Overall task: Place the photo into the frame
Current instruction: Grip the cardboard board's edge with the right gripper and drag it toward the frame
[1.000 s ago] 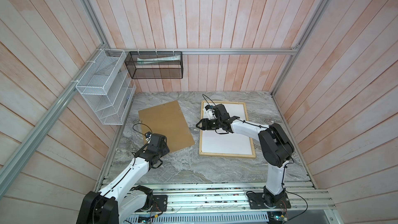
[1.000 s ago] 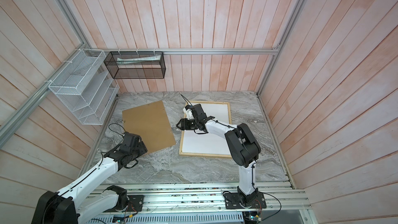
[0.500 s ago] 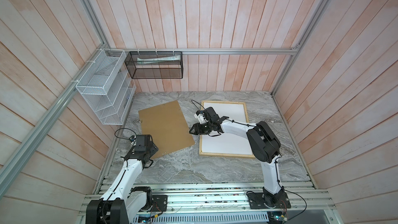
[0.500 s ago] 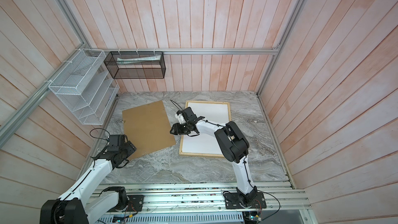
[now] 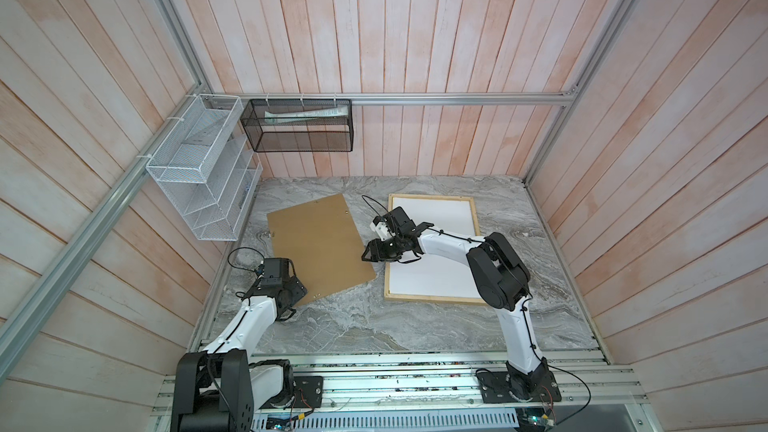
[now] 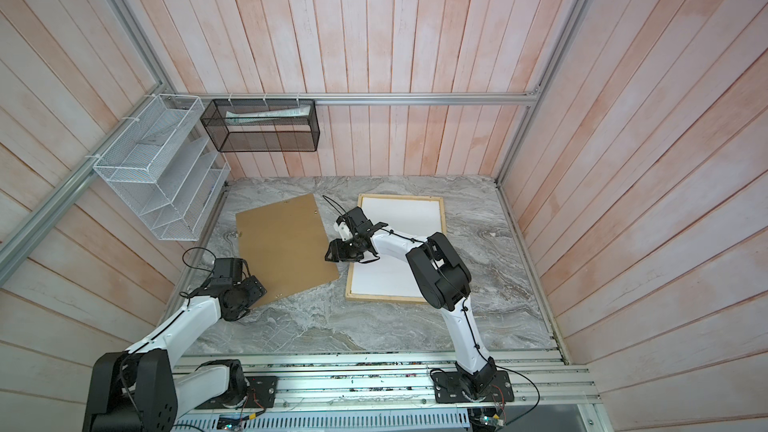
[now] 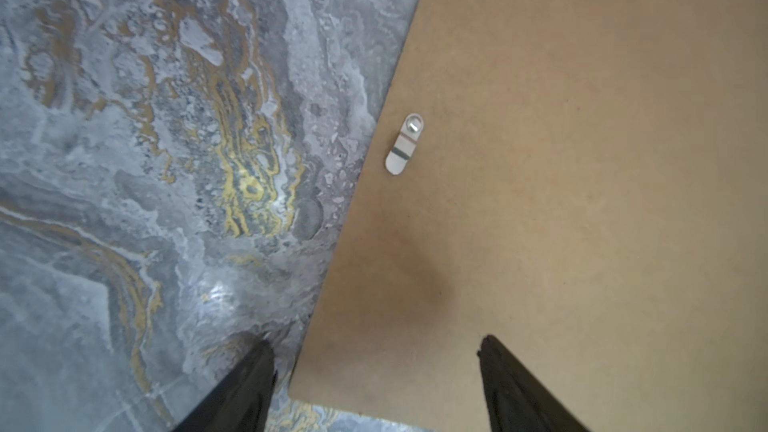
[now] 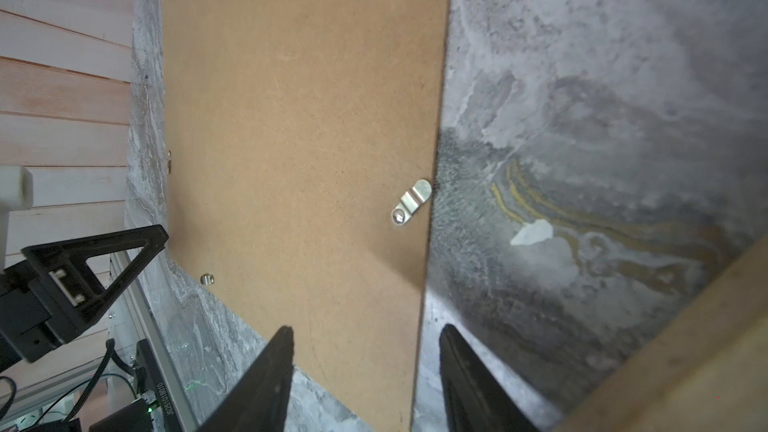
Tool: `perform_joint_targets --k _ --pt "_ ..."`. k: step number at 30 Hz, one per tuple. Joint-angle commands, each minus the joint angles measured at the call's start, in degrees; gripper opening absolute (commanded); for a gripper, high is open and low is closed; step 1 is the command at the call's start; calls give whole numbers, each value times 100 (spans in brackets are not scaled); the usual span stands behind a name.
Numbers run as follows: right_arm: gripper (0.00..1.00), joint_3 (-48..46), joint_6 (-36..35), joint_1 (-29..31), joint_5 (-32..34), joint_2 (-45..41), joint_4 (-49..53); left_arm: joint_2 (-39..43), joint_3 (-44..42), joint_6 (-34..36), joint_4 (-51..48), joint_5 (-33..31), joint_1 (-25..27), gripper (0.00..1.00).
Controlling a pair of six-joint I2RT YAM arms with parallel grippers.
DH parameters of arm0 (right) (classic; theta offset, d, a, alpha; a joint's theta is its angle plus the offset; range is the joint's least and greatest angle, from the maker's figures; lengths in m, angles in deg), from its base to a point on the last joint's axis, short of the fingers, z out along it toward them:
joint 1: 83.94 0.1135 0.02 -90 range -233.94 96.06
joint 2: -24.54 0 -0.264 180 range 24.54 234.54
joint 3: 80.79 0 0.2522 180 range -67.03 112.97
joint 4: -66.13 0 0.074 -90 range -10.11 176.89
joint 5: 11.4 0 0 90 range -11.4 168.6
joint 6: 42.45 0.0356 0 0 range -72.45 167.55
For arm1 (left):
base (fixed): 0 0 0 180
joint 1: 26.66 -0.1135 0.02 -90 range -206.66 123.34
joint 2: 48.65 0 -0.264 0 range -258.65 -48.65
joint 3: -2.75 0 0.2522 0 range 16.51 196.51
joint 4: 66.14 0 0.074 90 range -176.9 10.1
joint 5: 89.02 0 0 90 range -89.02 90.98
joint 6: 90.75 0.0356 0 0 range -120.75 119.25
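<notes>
The pale wood frame (image 5: 432,299) (image 6: 388,297) lies flat on the right half of the marble table, filled by a plain white sheet (image 5: 436,222). The photo's printed face shows in no view. A brown backing board (image 5: 320,247) (image 6: 284,247) lies askew to the frame's left. My right gripper (image 5: 370,253) (image 6: 332,253) (image 8: 365,338) is open, low over the board's right edge, one finger over board and one over marble. My left gripper (image 5: 293,299) (image 6: 249,297) (image 7: 376,351) is open above the board's near left corner. The frame's rail (image 8: 685,347) crosses a corner of the right wrist view.
Small metal turn clips (image 7: 405,145) (image 8: 411,203) sit near the board's edges. A white wire rack (image 5: 199,176) hangs on the left wall and a black mesh basket (image 5: 299,130) with papers on the back wall. Aluminium rails (image 5: 395,380) line the table's front.
My right gripper has moved left, from over the frame's white sheet to the board's right edge. My left gripper drew back to the left, then settled over the board's near corner.
</notes>
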Motion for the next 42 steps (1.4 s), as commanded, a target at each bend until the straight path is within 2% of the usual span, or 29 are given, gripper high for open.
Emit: perform_joint_targets --k 1,13,19,23,30,42 --pt "57 163 -32 63 75 142 321 -150 144 128 212 217 -35 78" --pt "57 273 3 170 -149 303 348 -443 170 303 556 812 -40 77" --pt "55 -37 71 153 -776 14 -206 -598 135 442 759 1357 -35 73" --pt "55 -111 130 144 -1116 -234 -377 -715 126 497 755 1473 6 72" --pt "55 -245 141 135 -1125 -603 -429 -683 127 498 759 1532 200 72" --pt "55 -924 276 69 -988 -1203 -675 -821 126 253 1026 1598 830 71"
